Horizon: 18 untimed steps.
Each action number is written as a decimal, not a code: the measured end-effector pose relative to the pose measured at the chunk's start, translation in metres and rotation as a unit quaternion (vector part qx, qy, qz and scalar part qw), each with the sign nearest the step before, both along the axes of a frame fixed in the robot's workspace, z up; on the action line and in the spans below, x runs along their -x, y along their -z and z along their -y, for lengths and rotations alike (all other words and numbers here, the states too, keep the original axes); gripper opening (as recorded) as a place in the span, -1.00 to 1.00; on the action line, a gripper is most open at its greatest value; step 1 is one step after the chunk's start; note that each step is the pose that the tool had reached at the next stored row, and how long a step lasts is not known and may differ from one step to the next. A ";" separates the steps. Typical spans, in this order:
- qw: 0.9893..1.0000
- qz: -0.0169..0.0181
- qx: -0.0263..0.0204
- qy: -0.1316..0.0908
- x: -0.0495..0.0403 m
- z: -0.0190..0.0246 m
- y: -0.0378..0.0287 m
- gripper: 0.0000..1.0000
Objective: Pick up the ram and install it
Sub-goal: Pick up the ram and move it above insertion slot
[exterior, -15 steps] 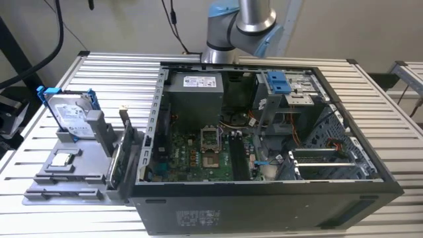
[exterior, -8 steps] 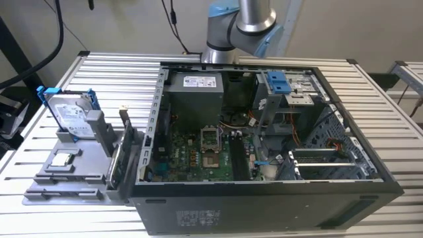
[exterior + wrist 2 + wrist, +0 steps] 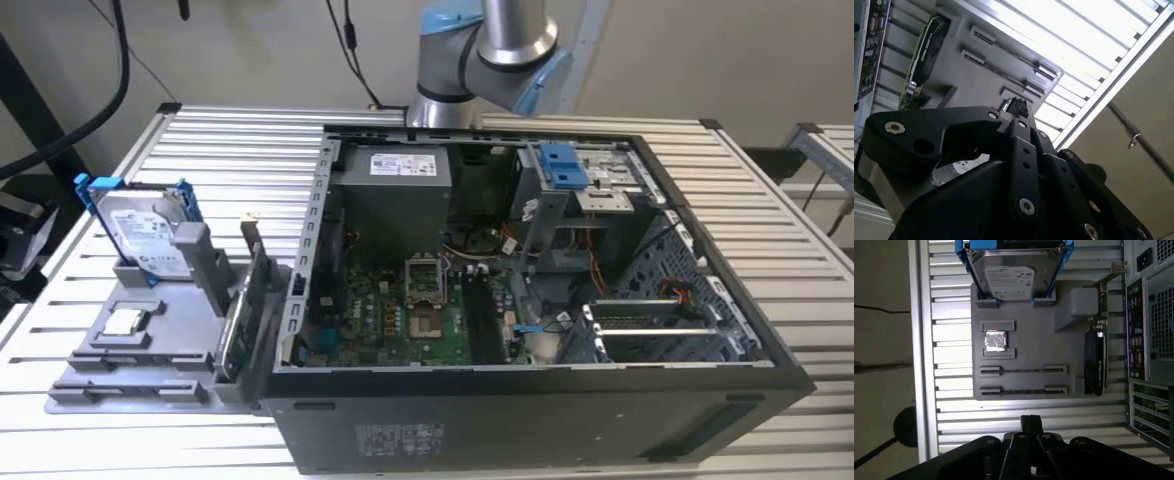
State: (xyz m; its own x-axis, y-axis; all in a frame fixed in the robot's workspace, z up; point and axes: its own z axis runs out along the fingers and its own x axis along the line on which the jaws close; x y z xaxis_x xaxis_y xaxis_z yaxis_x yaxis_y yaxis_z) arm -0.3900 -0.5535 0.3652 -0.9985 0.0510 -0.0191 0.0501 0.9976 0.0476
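Slatted metal table [image 3: 747,200] runs under everything, and the piece that matters on it is the ram [image 3: 1023,390]. In the first wrist view it is a thin dark strip seen edge-on, standing between two small holders on the grey tray [image 3: 1024,340]. A second pair of holders just beside it carries a similar dark line; I cannot tell whether that is another stick. On the same tray a processor chip [image 3: 994,340] lies near. A hard drive [image 3: 1014,275] with blue rails stands at the far end. An expansion card [image 3: 1094,365] stands on edge along the side nearest the computer case [image 3: 534,410]. In the exterior view the tray sits at the case's nine o'clock, with the holders toward the tray's six o'clock and the drive toward twelve.

The gripper [image 3: 1030,421] hangs over the table just off the holder end of the tray, well apart from the ram. Its jaws look pressed together with nothing between them.

By my reckoning the pick is not yet begun. Done well, the jaws would open first and come down square to the stick's length. They should take its flat faces near the middle and draw it straight out of the holders so it cannot bind, keeping clear of the card.
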 end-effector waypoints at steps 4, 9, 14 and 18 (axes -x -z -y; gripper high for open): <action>1.000 0.000 0.003 -0.018 0.0000 0.0000 0.0000 -0.79; 0.999 0.000 0.007 -0.047 0.0001 0.0000 -0.0001 -0.79; 0.996 0.000 0.012 -0.088 0.0004 0.0000 -0.0001 -0.79; 0.993 0.000 0.015 -0.119 0.0005 0.0000 -0.0001 -0.79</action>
